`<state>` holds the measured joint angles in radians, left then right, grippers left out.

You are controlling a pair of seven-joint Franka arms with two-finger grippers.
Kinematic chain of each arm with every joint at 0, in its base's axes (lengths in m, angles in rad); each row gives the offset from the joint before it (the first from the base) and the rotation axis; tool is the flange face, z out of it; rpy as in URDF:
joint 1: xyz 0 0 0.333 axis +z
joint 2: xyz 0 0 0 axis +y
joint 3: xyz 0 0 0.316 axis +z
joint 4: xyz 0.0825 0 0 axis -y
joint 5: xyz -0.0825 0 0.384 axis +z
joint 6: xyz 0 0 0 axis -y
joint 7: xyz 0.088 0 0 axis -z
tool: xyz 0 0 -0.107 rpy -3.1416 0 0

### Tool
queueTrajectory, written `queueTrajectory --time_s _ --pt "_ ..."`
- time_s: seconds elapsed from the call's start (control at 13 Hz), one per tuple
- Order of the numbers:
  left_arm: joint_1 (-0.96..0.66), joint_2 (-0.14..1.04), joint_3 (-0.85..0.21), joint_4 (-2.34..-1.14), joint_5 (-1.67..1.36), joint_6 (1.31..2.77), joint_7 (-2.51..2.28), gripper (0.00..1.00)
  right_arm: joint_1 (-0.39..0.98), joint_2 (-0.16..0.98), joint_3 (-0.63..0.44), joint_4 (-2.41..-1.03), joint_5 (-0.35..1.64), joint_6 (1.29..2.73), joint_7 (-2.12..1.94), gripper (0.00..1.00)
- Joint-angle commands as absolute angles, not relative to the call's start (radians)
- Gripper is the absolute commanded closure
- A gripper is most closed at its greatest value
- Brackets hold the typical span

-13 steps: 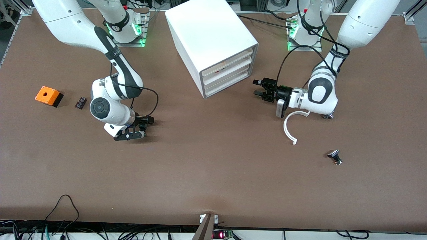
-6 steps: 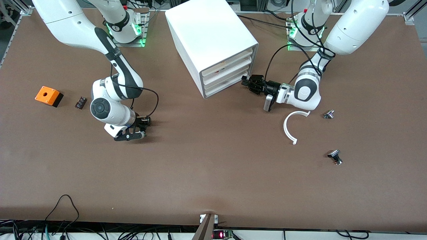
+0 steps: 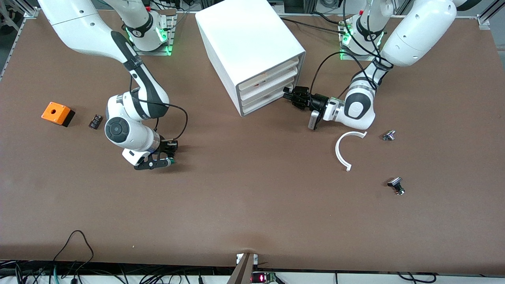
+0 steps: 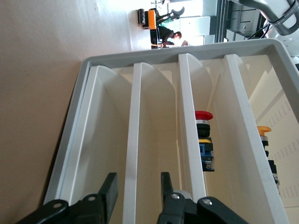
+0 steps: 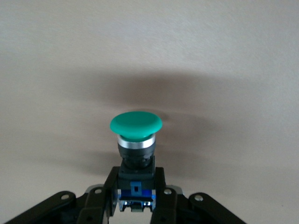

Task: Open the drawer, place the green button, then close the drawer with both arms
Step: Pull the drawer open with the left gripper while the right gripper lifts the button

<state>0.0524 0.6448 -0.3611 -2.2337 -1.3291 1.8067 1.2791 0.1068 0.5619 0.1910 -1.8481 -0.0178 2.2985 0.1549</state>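
Note:
The white cabinet (image 3: 244,35) stands at the table's middle near the bases, all four drawers shut. My left gripper (image 3: 290,96) is part open at the front of the second-lowest drawer (image 3: 268,101). In the left wrist view its fingers (image 4: 110,186) stand on either side of that drawer's front lip (image 4: 132,140) without closing on it. My right gripper (image 3: 170,153) is shut on the button and holds it low over bare table toward the right arm's end. In the right wrist view the button (image 5: 136,125) shows a green cap, with its black-and-blue body between the fingers (image 5: 161,186).
An orange box (image 3: 57,113) and a small black part (image 3: 95,121) lie toward the right arm's end. A white curved strip (image 3: 342,152) and two silver-and-black parts (image 3: 389,135) (image 3: 396,185) lie toward the left arm's end. A red-capped button (image 4: 203,135) sits in the second drawer from the top.
My left gripper has moved across the table up to the second-lowest drawer's front. My right gripper has shifted slightly and closed on the button.

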Motion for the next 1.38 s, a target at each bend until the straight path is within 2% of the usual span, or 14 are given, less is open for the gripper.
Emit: queueTrajectory --time_s 0.0,0.46,0.54,0.69,0.77,0.85,1.31 --pt "0.048 0.663 -0.379 -2.260 -1.388 1.813 1.348 0.56 0.143 0.578 0.190 -1.757 -0.014 2.199 0.202 1.00" --pt "0.020 0.696 -0.379 -2.267 -1.428 1.815 1.388 0.60 0.221 0.626 0.192 -1.605 -0.009 2.047 0.550 1.00" --pt "0.014 0.704 -0.379 -2.272 -1.439 1.815 1.411 0.64 0.236 0.638 0.192 -1.573 -0.009 2.017 0.619 1.00" --pt "0.012 0.706 -0.379 -2.273 -1.448 1.815 1.419 0.80 0.265 0.661 0.196 -1.504 0.027 1.977 0.753 1.00" --pt "0.011 0.706 -0.379 -2.273 -1.451 1.815 1.420 0.94 0.282 0.669 0.195 -1.473 0.056 1.962 0.811 1.00" --pt "0.011 0.706 -0.377 -2.273 -1.451 1.815 1.419 1.00 0.294 0.676 0.195 -1.444 0.061 1.954 0.857 1.00" --pt "0.057 0.699 -0.365 -2.232 -1.437 1.812 1.397 1.00 0.321 0.678 0.195 -1.330 0.063 1.962 1.001 1.00"
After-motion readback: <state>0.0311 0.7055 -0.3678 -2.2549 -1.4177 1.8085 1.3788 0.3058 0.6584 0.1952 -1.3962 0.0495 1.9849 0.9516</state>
